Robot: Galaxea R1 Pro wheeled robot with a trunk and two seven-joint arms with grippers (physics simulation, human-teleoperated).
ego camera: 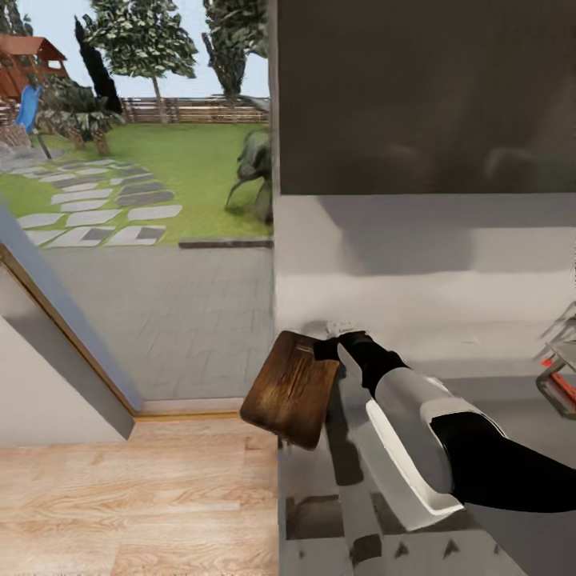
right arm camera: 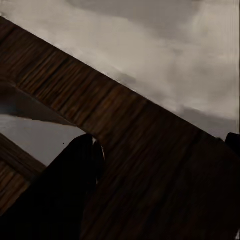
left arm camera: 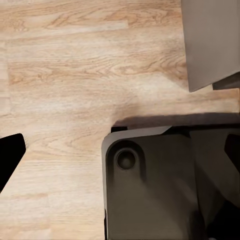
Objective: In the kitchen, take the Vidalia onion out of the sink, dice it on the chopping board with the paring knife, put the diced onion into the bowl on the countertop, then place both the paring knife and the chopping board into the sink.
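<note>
Right gripper (ego camera: 326, 349): we find its jaws closed on the rectangular dark brown wooden chopping board (ego camera: 292, 390), one black finger (right arm camera: 70, 195) set at the oblong handle slot.

Board: held at its far right end, tilted, overhanging the left end of the smooth grey countertop (ego camera: 480, 352) and the pale plank floor (ego camera: 136, 496). Streaked grain, rounded corners.

White square bowl (ego camera: 408, 480): we see it near the board's right, under the right forearm.

Left gripper: a black fingertip (left arm camera: 9, 155) over floor; we cannot tell its opening.

Far right: red-marked fitting (ego camera: 560, 376).
</note>
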